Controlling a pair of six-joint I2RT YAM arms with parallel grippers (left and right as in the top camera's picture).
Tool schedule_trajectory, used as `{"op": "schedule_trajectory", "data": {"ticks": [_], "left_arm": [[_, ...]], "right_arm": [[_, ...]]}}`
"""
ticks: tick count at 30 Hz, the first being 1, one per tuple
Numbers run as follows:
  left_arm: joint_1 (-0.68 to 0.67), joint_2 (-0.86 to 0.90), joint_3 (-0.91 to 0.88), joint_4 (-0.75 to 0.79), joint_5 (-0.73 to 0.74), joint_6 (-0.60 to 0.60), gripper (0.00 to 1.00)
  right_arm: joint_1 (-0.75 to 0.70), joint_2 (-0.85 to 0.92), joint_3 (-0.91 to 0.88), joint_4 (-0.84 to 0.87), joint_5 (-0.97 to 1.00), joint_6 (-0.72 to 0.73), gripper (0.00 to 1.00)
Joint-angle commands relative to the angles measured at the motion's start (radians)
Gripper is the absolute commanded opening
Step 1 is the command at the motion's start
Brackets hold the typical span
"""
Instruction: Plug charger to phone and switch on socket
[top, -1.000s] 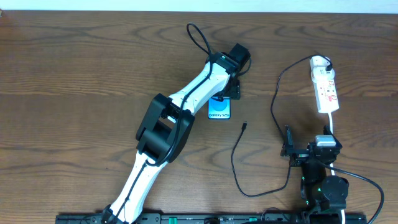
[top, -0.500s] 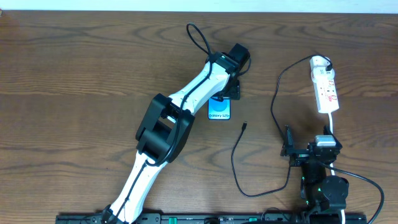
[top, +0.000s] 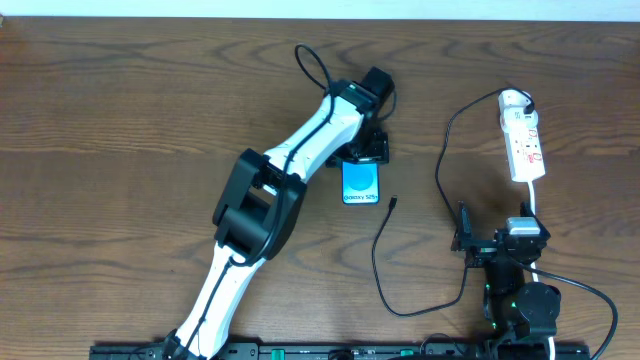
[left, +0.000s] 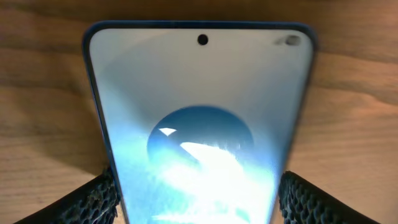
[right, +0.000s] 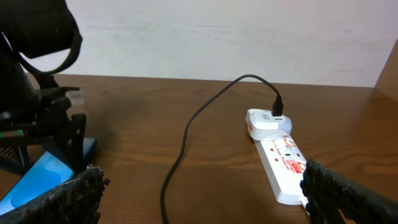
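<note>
A: Where's the phone?
B: Mid-table, the left gripper at its 12 o'clock end, jaws wide, pads apparently pressing both long edges. Glass looks slick; edges are the safe hold.
A: And the charger?
B: Plug tip at the phone's 4 o'clock. Cable looks limp, so pinch the stiff plug body. The right gripper, fully spread and empty, sits at 6 o'clock of the socket.

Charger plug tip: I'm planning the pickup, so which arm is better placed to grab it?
Right. The right tool is open and empty, the charger's plug tip lying off to its left; the left tool is clamped on the phone.
</note>
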Motion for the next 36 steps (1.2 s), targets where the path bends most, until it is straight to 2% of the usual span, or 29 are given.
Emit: {"op": "schedule_trajectory", "data": {"ticks": [1,5,8,9,12,15,22,27,32,36], "left_arm": [[0.045,-0.076,-0.004,-0.007,0.208,-0.005,0.81],[0.082,-0.076,-0.004,-0.013,0.390,-0.004,0.81],[0.106,-0.076,-0.004,-0.017,0.384,0.013,0.81],[0.110,-0.076,-0.004,-0.019,0.343,0.013,0.81],[0.103,-0.076,-0.004,-0.027,0.184,0.011,0.98],[0.069,-0.076,-0.005,-0.029,0.024,-0.002,0.98],[-0.038,-0.075,-0.005,-0.021,-0.253,-0.142,0.98],[-0.087,-0.074,-0.005,0.002,-0.326,-0.147,0.98],[-0.089,-0.074,-0.007,0.002,-0.328,-0.149,0.98],[-0.089,-0.074,-0.022,0.002,-0.323,-0.219,0.98]], "right_arm": [[-0.009,-0.004,-0.002,-0.004,0.005,-0.008,0.99],[-0.009,-0.004,-0.002,-0.004,0.005,-0.008,0.99],[-0.009,-0.004,-0.002,-0.004,0.005,-0.008,0.99],[-0.009,-0.004,-0.002,-0.004,0.005,-0.008,0.99],[-0.009,-0.004,-0.002,-0.004,0.005,-0.008,0.99],[-0.009,-0.004,-0.002,-0.004,0.005,-0.008,0.99],[-0.009,-0.004,-0.002,-0.004,0.005,-0.008,0.99],[-0.009,-0.004,-0.002,-0.004,0.005,-0.008,0.99],[-0.009,-0.004,-0.002,-0.004,0.005,-0.008,0.99],[-0.009,-0.004,-0.002,-0.004,0.005,-0.008,0.99]]}}
